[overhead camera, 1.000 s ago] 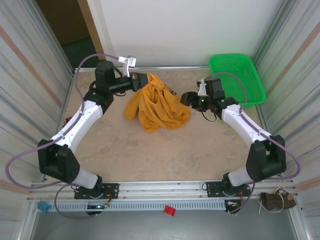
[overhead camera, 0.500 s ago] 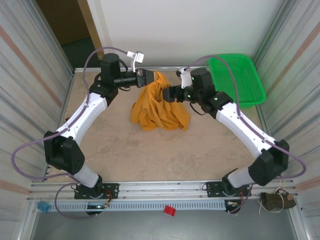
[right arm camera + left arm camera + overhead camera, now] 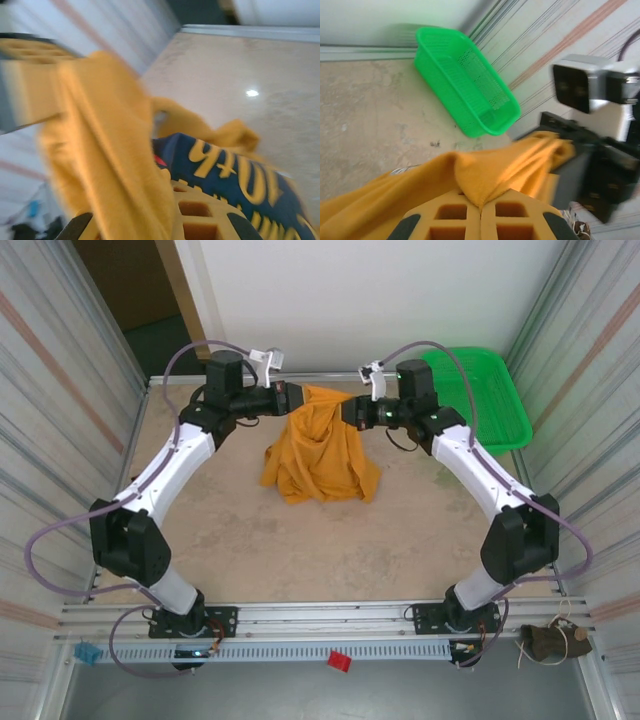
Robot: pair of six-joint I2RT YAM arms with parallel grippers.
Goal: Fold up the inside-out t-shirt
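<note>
The inside-out t-shirt [image 3: 322, 455] is hung bunched between the left gripper [image 3: 293, 397] and right gripper [image 3: 348, 411], both clamped on fabric; a shallow pinch could be lost if stretched.

Beige tabletop [image 3: 300, 540], white back wall [image 3: 380, 300]

Only readable-ish thing is the yellow lettering on the navy print [image 3: 235, 175] of the inside-out t-shirt [image 3: 100, 150], seen from the right wrist camera. It looks something like "10th" with more letters running off the bottom edge, but it's blurry and partly cut off, so that reading is shaky.
</note>
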